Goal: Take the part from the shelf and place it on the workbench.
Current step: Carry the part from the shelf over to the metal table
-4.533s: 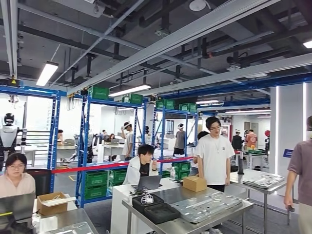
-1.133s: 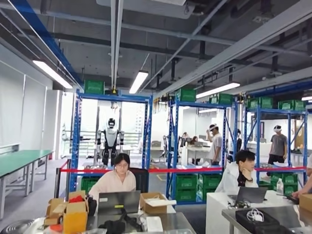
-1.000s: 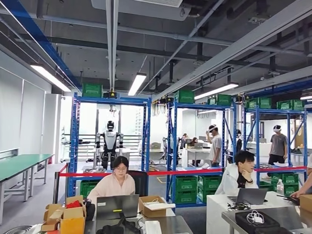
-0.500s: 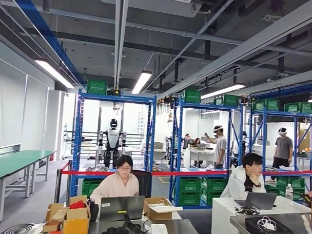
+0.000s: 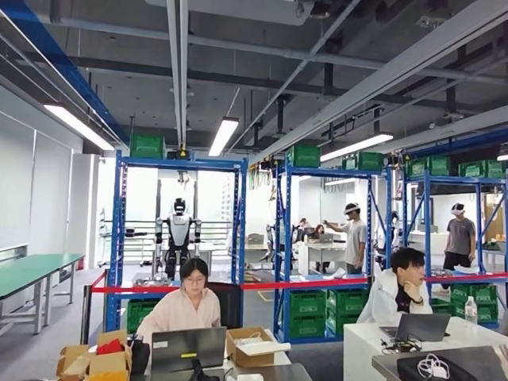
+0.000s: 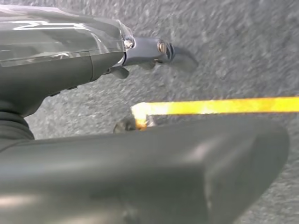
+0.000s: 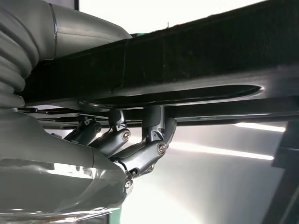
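- The part (image 7: 197, 60) is seen in the right wrist view as a dark, flat, long piece, viewed edge-on and running across the picture. It is held by the right hand (image 7: 141, 140), whose fingers (image 7: 155, 128) are curled up against one of its faces.
- The shelf (image 5: 122, 238) is seen as blue steel racking, standing upright well across the room, with green crates set on its top and lower tiers.
- The grey steel tabletop (image 5: 383, 367) is cut off at the lower right corner of the head view.
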